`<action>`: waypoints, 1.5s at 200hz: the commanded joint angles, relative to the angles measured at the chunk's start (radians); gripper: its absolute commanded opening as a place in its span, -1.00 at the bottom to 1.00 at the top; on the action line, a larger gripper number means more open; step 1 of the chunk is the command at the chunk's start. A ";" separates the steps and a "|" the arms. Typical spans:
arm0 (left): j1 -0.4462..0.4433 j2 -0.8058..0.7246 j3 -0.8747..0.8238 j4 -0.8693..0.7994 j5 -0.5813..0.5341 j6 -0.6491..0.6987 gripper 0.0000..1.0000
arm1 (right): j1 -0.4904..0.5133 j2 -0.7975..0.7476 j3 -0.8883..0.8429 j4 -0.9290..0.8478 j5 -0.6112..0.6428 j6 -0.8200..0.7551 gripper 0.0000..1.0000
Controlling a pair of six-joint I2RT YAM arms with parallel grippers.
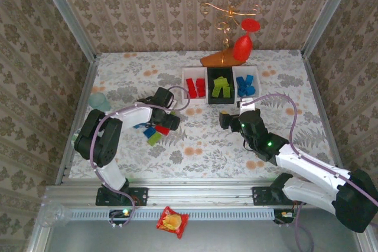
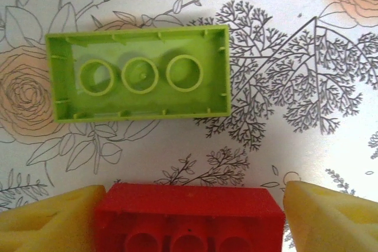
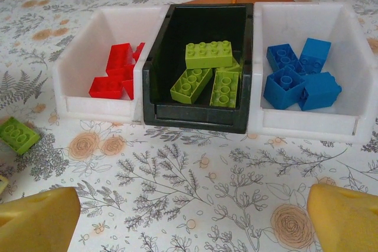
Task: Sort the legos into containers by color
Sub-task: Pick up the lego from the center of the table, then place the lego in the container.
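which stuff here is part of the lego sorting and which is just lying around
For the job: loose red brick, green bricks, blue bricks; white box of reds, black box of greens, white box of blues.
Lying about: snack packet, teal cup, gold wire ornament.

A: Can a hand reach the containers (image 3: 195, 116)?
B: Yes. The worktop (image 3: 195, 175) before them is bare, and their tops stand open (the legos (image 3: 208, 54) lie low inside).
A: Elsewhere?
B: Loose legos clutter the middle-left, and an ornament (image 1: 220, 59) stands just behind the row, closing the far side.
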 commanded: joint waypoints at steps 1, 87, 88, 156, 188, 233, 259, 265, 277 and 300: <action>0.000 -0.007 -0.012 -0.026 -0.037 0.001 0.53 | 0.005 -0.021 -0.020 0.000 0.036 -0.008 1.00; -0.017 -0.076 0.003 -0.012 -0.055 -0.020 0.17 | 0.005 -0.031 -0.020 -0.009 0.037 -0.004 1.00; -0.018 -0.080 0.003 -0.010 -0.058 -0.020 0.16 | 0.005 -0.031 -0.020 -0.009 0.036 -0.004 1.00; -0.074 -0.071 0.162 0.121 -0.031 -0.064 0.17 | 0.005 0.001 -0.012 0.024 0.021 0.001 1.00; -0.086 0.088 0.365 0.119 -0.010 -0.038 0.18 | 0.005 0.006 -0.003 0.015 0.012 0.001 1.00; -0.084 0.313 0.657 0.009 -0.018 0.019 0.24 | 0.005 -0.043 -0.018 -0.010 0.025 -0.001 1.00; -0.085 0.365 0.751 -0.035 -0.029 0.030 0.38 | 0.005 -0.065 -0.020 -0.032 0.025 0.002 1.00; -0.085 0.362 0.755 -0.035 -0.030 0.029 0.42 | 0.005 -0.071 -0.021 -0.036 0.025 0.003 1.00; -0.085 0.344 0.748 -0.025 -0.035 0.029 0.49 | 0.005 -0.081 -0.024 -0.040 0.028 0.003 1.00; -0.086 0.274 0.679 -0.004 -0.034 0.020 0.57 | 0.005 -0.090 -0.022 -0.046 0.025 0.000 1.00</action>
